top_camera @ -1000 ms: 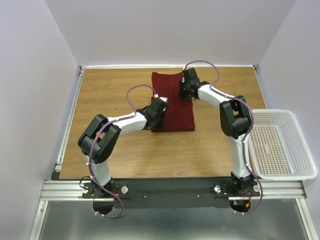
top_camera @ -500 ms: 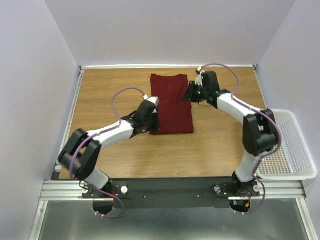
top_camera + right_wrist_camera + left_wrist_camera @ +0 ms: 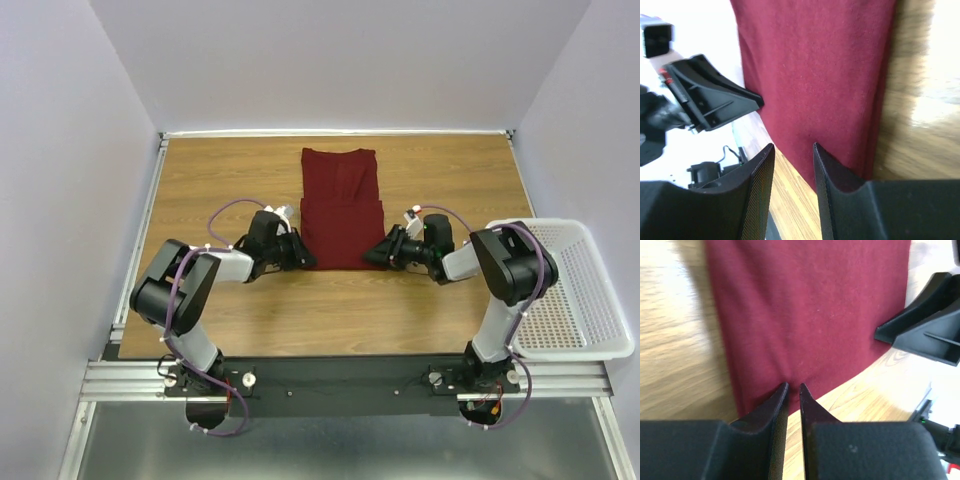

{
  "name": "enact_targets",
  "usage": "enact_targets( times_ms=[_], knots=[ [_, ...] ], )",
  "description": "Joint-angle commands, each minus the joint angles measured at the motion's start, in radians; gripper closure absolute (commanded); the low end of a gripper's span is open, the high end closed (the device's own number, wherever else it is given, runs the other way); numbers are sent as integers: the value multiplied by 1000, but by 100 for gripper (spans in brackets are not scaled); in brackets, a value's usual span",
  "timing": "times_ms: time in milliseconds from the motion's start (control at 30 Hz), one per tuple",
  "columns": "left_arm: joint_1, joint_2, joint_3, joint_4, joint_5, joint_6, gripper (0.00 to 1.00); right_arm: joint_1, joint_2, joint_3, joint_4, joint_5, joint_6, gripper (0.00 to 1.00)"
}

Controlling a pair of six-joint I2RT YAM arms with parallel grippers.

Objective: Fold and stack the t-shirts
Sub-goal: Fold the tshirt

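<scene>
The left gripper (image 3: 793,386) has its jaws nearly together at the near left corner of the folded maroon t-shirt (image 3: 340,215), grip on cloth unclear; the right gripper (image 3: 793,147) stands parted, holding nothing, at the near right corner; the t-shirt lies flat at the middle of the table (image 3: 220,170)

t-shirt (image 3: 341,215) flat on table (image 3: 225,180), left gripper (image 3: 304,256) at its near-left corner, right gripper (image 3: 371,256) near-right, basket (image 3: 556,300) far right

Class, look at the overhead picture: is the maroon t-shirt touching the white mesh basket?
Apart. The top view shows a stretch of bare wooden table between the t-shirt and the basket.
</scene>
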Motion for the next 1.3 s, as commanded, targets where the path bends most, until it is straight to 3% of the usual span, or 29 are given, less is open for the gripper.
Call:
enact_targets(
  times_ms=[0, 133, 367, 533, 700, 967, 1267],
  knots=[
    [50, -8, -71, 53, 86, -53, 78, -50, 82, -75, 193, -63, 71, 55],
    [82, -79, -120, 41, 48, -70, 78, -75, 79, -94, 199, -74, 78, 55],
    [91, -247, -152, 25, 13, -45, 78, -52, -69, -37, 194, -181, 88, 48],
    [86, -249, -100, 65, 39, -56, 77, 77, -63, 73, 199, -171, 137, 45],
    [71, -143, -48, 68, 70, -74, 77, 196, 96, 152, 326, -145, 230, 44],
    [73, -132, -68, 67, 24, -82, 78, 209, 369, 120, 450, -82, 276, 45],
    [76, -140, 21, 22, -15, -45, 78, 151, 124, 156, 427, -89, 310, 45]
  ],
)
